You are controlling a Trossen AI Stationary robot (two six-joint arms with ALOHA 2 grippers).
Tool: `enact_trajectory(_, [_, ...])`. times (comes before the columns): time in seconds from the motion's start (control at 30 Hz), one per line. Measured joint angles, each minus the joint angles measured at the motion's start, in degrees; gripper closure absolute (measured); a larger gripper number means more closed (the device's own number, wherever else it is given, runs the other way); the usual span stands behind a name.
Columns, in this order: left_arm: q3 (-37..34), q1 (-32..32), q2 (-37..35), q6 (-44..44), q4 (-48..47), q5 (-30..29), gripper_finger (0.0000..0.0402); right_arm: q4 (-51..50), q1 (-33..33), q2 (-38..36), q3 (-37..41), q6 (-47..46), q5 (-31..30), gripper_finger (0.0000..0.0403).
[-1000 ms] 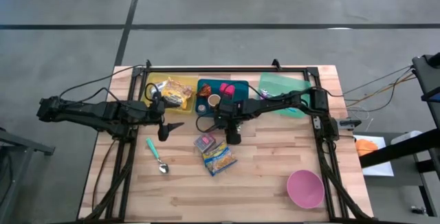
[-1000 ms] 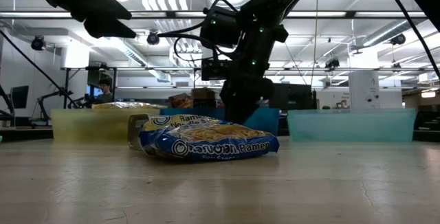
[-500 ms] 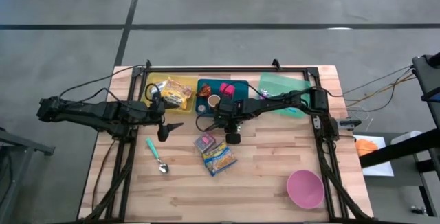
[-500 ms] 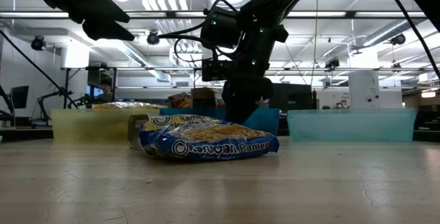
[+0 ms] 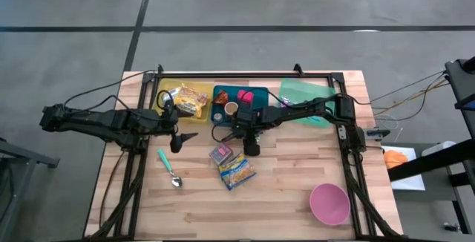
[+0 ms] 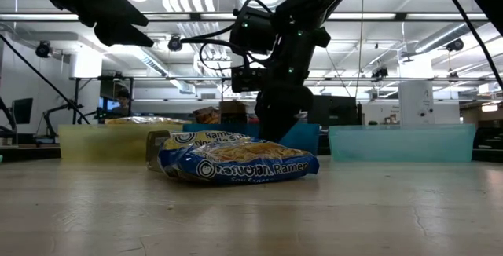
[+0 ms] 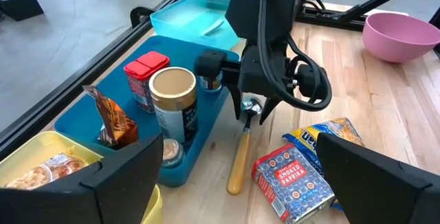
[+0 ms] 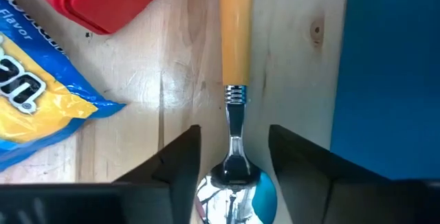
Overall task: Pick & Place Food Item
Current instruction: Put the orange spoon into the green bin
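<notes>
We found the left gripper (image 5: 180, 139) hanging over the table's left half with its fingers spread wide and nothing between them, near the yellow bin (image 5: 180, 99) at about eleven o'clock from it. At seven o'clock from that gripper lay a teal-handled spoon (image 5: 168, 168) on bare wood. Further right, the right gripper (image 8: 234, 157) pointed steeply down just beside the blue tray (image 7: 89, 117), its fingers partly apart and straddling the bowl of a yellow-handled spoon (image 8: 236, 59); we could not tell whether they gripped it. The ramen packet (image 5: 236, 170) lay at about seven o'clock from that gripper, with a small red packet (image 5: 221, 153) just beside it. Open wood stretched right of the packets to the pink bowl (image 5: 329, 203) near the front right corner.
</notes>
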State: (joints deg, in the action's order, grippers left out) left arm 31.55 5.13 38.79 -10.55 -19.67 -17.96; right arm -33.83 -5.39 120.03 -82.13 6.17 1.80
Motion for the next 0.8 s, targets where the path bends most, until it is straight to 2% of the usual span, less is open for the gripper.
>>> enact_trajectory(0.17, [0.0,0.0,0.0,-0.2,0.0,0.0,0.0015,0.1,0.0,0.0,0.1,0.0,0.2,0.0202])
enact_trajectory(0.8, [0.0,0.0,0.0,-0.1,0.0,0.0,0.0015,0.7,0.2,-0.2,2.0,-1.1,1.3,0.02])
